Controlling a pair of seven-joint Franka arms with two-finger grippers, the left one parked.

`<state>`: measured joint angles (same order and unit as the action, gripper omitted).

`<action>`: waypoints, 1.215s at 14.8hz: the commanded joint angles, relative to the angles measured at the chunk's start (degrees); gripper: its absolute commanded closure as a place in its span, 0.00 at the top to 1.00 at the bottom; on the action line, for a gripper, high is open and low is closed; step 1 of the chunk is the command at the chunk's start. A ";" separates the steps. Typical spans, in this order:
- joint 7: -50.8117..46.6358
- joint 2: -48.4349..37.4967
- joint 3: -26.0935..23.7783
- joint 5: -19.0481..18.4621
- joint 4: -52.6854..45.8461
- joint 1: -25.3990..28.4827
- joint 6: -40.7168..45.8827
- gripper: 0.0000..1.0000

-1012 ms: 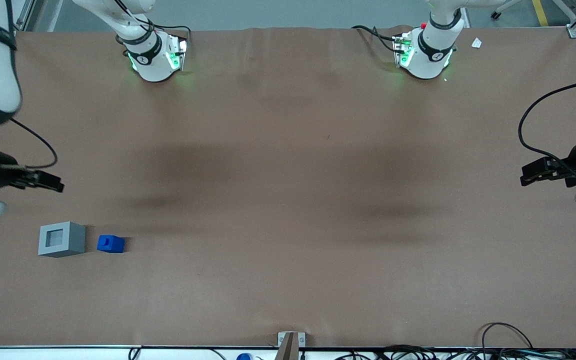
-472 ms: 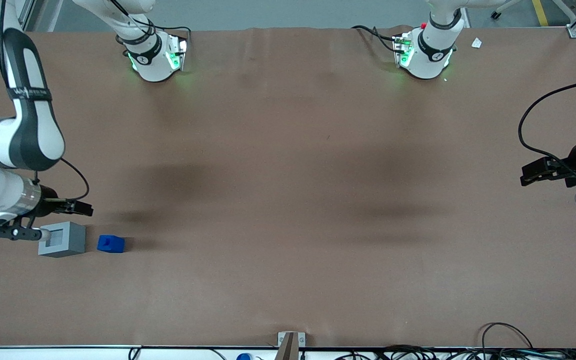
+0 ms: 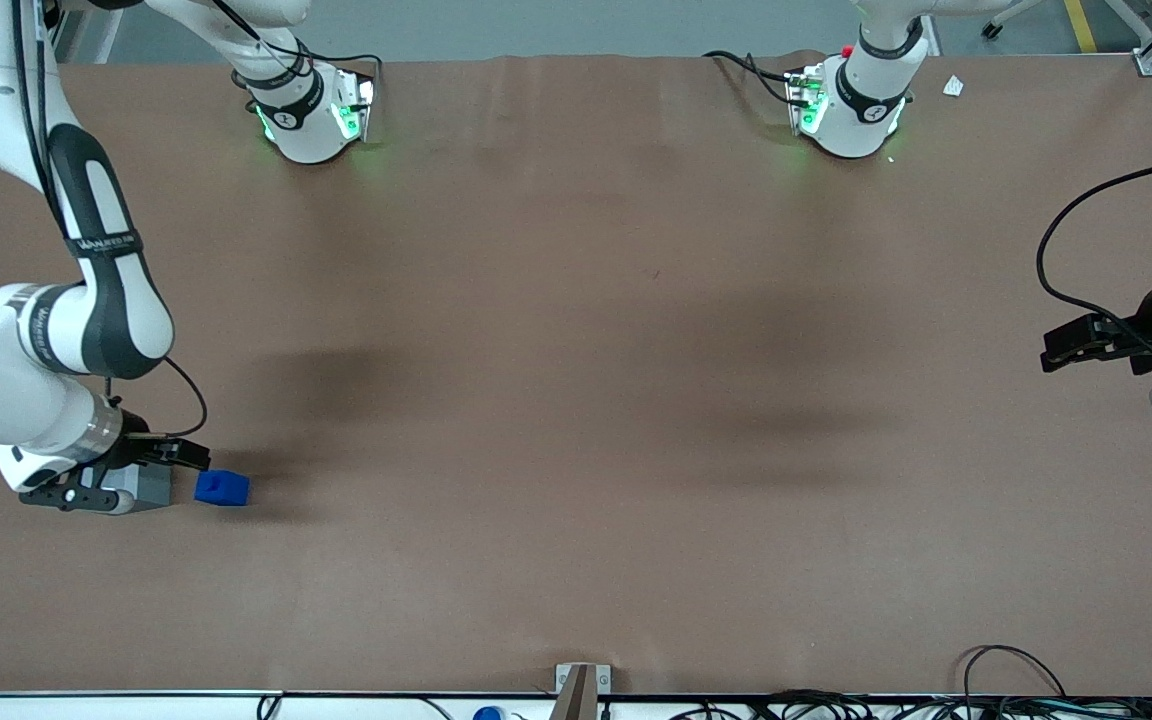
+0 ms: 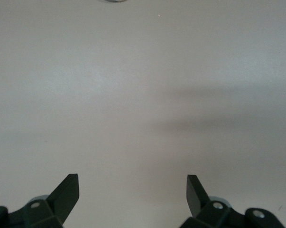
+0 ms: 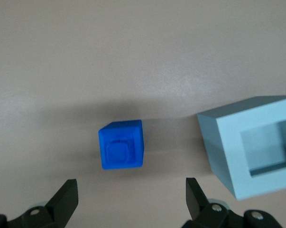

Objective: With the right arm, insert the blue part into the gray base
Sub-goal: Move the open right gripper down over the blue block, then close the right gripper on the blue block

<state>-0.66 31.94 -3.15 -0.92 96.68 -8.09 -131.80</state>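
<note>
The blue part (image 3: 222,487) sits on the brown table beside the gray base (image 3: 148,487), toward the table's middle. The right arm's wrist covers most of the base in the front view. My gripper (image 3: 186,452) hovers just above and a little farther from the front camera than the blue part, with open, empty fingers. In the right wrist view the blue part (image 5: 122,151) shows its raised stub on top, ahead of the open gripper (image 5: 132,199). The gray base (image 5: 254,145) with its square recess stands beside it, a small gap between them.
The brown table surface (image 3: 576,380) stretches wide toward the parked arm's end. Two arm bases (image 3: 311,110) (image 3: 851,105) stand at the table's edge farthest from the front camera. Cables (image 3: 1016,690) lie along the near edge.
The right arm has swung in from the table's end and come down toward the front camera. Its gripper now hovers by the blue part and its wrist covers most of the gray base.
</note>
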 commanded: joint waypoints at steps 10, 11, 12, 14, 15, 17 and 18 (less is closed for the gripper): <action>0.04 7.43 -0.28 -0.13 -3.34 1.32 -6.19 1.00; 0.13 7.44 -0.28 -0.13 -3.34 1.32 -6.19 1.00; 0.13 7.44 -0.28 -0.13 -3.34 1.32 -6.19 1.00; 0.13 7.44 -0.28 -0.13 -3.34 1.32 -6.10 0.96; 0.13 7.35 -0.28 -0.13 -3.34 1.32 -6.10 0.92; 0.13 7.35 -0.28 -0.22 -3.34 1.32 -6.10 0.82; 0.13 7.35 -0.28 -0.13 -3.34 1.24 -6.10 0.81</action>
<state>-0.66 39.16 -3.27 -0.92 93.76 -6.61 -137.93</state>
